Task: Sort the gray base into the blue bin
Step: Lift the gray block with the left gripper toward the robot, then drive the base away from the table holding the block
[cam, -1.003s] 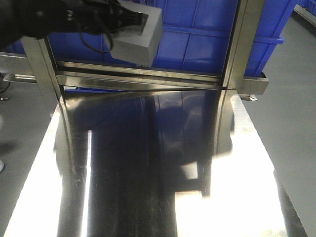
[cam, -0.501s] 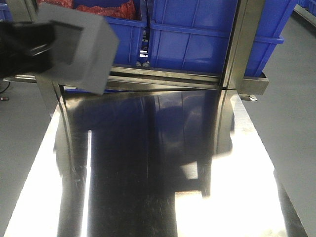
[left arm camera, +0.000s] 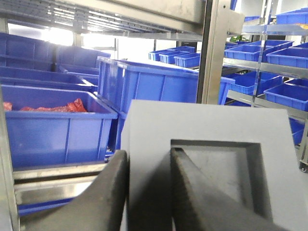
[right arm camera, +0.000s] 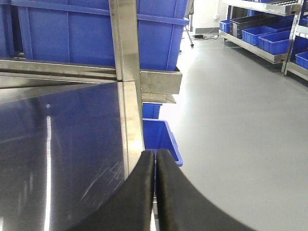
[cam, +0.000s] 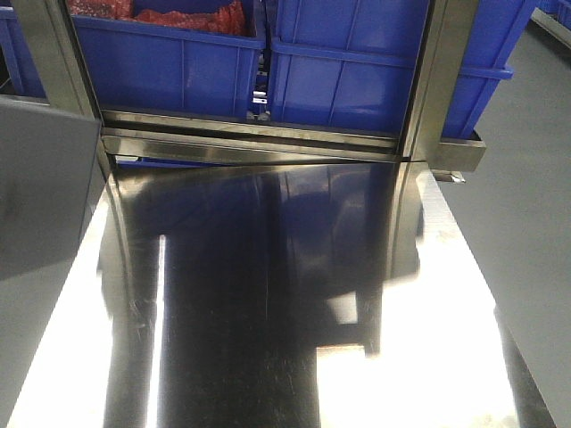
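Observation:
My left gripper (left arm camera: 149,154) is shut on the gray base (left arm camera: 211,120), one finger inside its square recess and one on its outer wall. In the front view the base (cam: 45,214) is a large blurred gray face at the left edge, very near the camera, and the gripper itself is hidden. Blue bins stand on the steel shelf ahead: one holding red items (cam: 169,67), also in the left wrist view (left arm camera: 53,130), and one to its right (cam: 357,80), also in that view (left arm camera: 154,86). My right gripper (right arm camera: 155,153) is shut and empty over the table's right edge.
A shiny steel table (cam: 285,303) runs up to the shelf rail (cam: 250,143). Steel posts (cam: 437,80) stand between the bins. A small blue bin (right arm camera: 161,134) sits on the floor beside the table. Gray floor (right arm camera: 240,144) lies to the right, with more racks of blue bins (left arm camera: 284,53) beyond.
My left gripper has carried the gray base left and toward the front camera. It went from in front of the bins to filling the view's left edge.

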You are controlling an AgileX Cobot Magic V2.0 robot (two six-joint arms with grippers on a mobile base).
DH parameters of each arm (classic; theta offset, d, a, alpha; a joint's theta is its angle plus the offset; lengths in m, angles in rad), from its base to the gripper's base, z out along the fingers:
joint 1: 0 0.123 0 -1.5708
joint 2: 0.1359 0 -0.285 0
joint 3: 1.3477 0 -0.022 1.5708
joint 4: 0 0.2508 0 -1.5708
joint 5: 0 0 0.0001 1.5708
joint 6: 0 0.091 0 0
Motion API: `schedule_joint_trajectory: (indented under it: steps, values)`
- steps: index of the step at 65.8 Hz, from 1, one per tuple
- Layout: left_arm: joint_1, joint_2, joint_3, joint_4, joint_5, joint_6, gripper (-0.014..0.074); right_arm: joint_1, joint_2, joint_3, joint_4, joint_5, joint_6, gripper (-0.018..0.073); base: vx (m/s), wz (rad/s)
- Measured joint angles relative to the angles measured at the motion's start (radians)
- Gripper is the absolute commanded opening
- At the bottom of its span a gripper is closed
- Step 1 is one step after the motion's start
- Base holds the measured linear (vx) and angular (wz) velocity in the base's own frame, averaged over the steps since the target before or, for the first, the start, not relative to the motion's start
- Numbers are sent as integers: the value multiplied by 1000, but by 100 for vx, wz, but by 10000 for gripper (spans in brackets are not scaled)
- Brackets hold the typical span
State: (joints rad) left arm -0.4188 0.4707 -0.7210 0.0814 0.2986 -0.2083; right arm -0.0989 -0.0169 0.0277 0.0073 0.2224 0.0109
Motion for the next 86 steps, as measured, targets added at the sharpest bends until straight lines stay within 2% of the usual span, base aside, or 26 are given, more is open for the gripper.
schedule_joint_trajectory:
  steps: [16, 86]
  values:
    - [0, -56, 25, 0, 5, 0, -7, 0, 0, 0, 0, 0, 0, -5, 0, 0]
    - [0, -55, 25, 0, 5, 0, -7, 0, 0, 0, 0, 0, 0, -5, 0, 0]
